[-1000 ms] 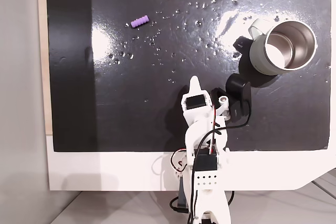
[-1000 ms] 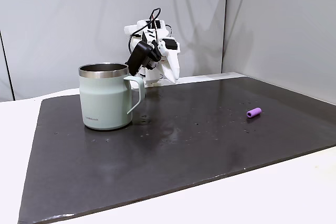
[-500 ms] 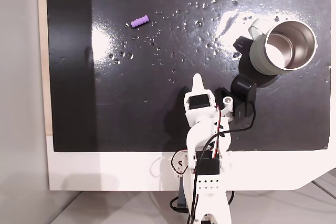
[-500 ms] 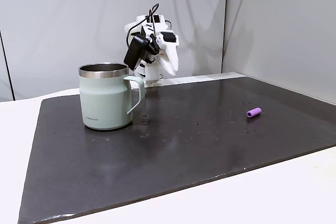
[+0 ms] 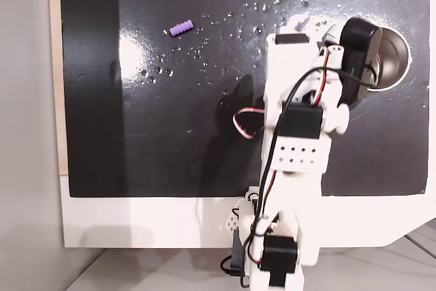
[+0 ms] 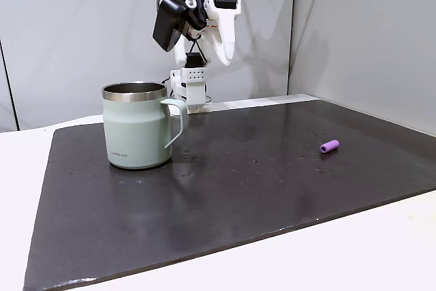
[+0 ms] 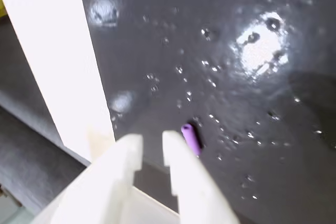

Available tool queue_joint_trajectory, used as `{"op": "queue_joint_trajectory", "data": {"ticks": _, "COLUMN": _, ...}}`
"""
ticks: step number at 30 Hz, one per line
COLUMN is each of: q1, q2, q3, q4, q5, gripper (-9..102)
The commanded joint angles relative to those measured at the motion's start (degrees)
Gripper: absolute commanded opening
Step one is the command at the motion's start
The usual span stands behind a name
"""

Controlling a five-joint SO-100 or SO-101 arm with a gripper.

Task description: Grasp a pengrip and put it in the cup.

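Jaws sit close together with just a slim gap between the two white fingers, nothing in them, going by the wrist view where the gripper (image 7: 152, 145) pokes in from the bottom edge.

So the tiny light-purple ribbed pengrip (image 5: 181, 28) lies on the black mat (image 5: 170, 120), upper left of the frame in the top-down fixed view, and far right, mid-height, in the side fixed view (image 6: 330, 146). In the wrist view it's bottom centre (image 7: 190, 139), peeking out right beside the right-hand fingertip, though the arm is clearly way up in the air, so that's only line of sight.

My guess is it handles like a soft rubbery tube: featherlight, squishy, ribs give decent friction, but it'll roll if nudged sideways. I'd pinch it across the middle, fingers square to its length.

Its long axis runs roughly left-right in the top-down view, right end tipped slightly toward the top of frame. Both ends look the same to me.

Further out, the pale grey-green mug with the shiny steel inside (image 6: 136, 126) stands upright at left of the side view, well apart from the pengrip, handle facing right. The mat has shiny specks all over.
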State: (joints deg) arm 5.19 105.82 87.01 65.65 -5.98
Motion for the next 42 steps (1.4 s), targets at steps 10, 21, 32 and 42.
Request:
{"op": "queue_joint_trajectory", "data": {"ticks": 10, "q1": -1.14, "q2": -29.44, "q3": -38.67, "q4": 14.24, "q5": 1.32, "gripper": 0}}
{"op": "queue_joint_trajectory", "data": {"ticks": 21, "q1": -6.24, "q2": -56.51, "q3": -76.11, "q4": 33.49, "q5": 5.36, "gripper": 0}}
{"op": "queue_joint_trajectory", "data": {"ticks": 32, "q1": -14.50, "q2": -66.88, "q3": -82.35, "q4": 27.51, "q5": 3.16, "gripper": 0}}
{"op": "queue_joint_trajectory", "data": {"ticks": 42, "q1": -16.61, "q2": -79.01, "q3": -91.67, "q4": 24.08, "q5": 1.93, "gripper": 0}}
